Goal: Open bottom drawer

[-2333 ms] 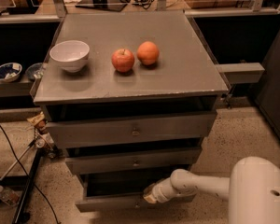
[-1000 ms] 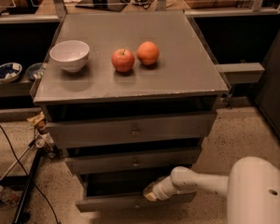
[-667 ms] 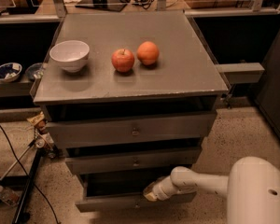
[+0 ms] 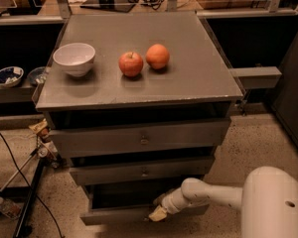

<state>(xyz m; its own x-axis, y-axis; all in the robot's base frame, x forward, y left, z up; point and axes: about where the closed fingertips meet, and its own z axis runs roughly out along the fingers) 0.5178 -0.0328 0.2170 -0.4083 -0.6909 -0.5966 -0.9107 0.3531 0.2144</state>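
The bottom drawer [image 4: 114, 215] is the lowest grey front of the cabinet, pulled out a little so a dark gap shows above its front panel. My gripper [image 4: 157, 212] sits at the top edge of that front, near its middle, at the end of the white arm [image 4: 213, 195] that reaches in from the lower right. The drawer's knob shows just left of the gripper. The middle drawer [image 4: 141, 171] and the top drawer [image 4: 141, 139] above it are closed further in.
On the grey cabinet top [image 4: 188, 78] stand a white bowl [image 4: 74, 58], a red apple [image 4: 131, 64] and an orange [image 4: 158, 56]. Cables and a stand leg [image 4: 27, 197] lie on the floor at the left. A shelf [image 4: 253, 77] juts out at the right.
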